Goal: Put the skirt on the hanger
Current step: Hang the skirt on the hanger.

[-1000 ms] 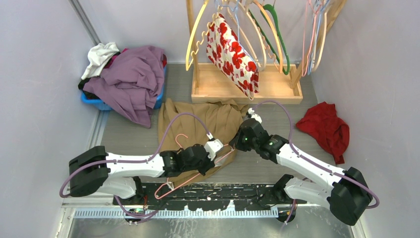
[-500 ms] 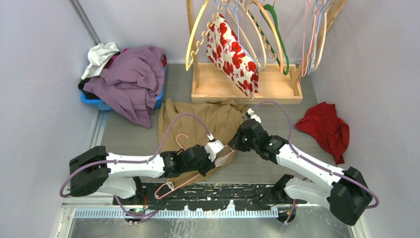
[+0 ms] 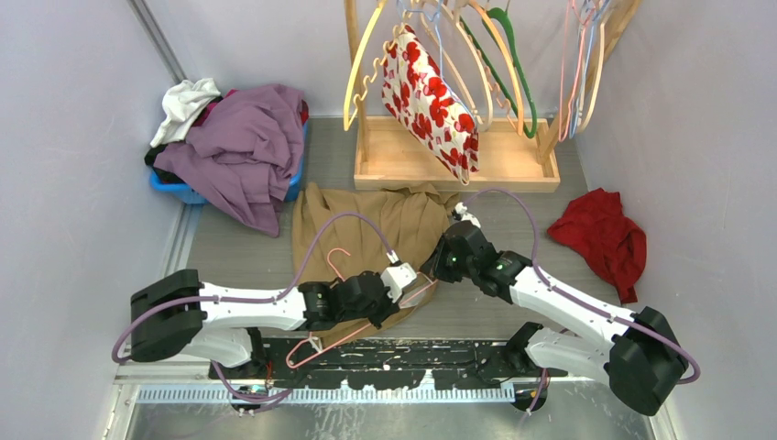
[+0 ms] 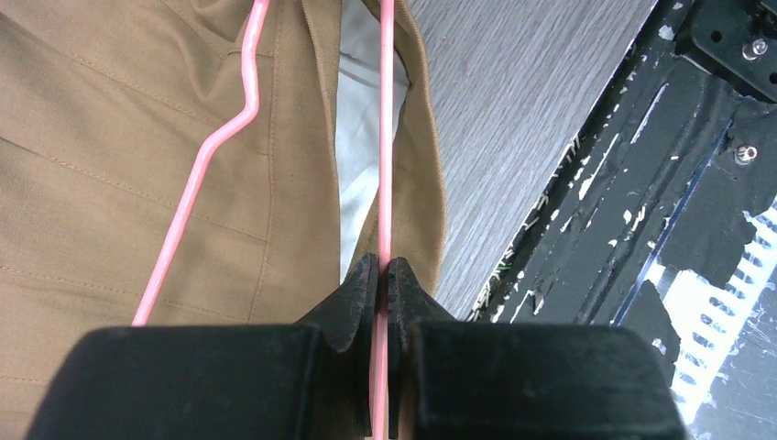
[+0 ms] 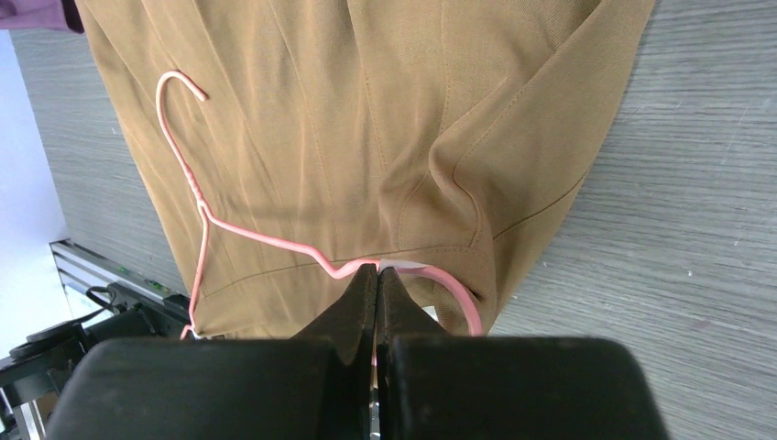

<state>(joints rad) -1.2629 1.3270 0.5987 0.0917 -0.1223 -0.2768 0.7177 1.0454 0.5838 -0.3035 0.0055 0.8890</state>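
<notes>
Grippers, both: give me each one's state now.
Left gripper: closed on the pink wire hanger.
Right gripper: closed, tips at the same hanger; grip unclear.

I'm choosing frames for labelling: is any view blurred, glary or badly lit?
Top external: even light, sharp, no glare on the skirt. Left wrist: skirt stitching and pink hanger crisp; left gripper a dark, soft-edged mass. Right wrist: same, right gripper underexposed.

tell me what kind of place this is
Probably a robot test cell staged as a laundry corner: a wooden rack hung with hangers, a blue basket heaped with clothes, and plain walls boxing in the grey table.
</notes>
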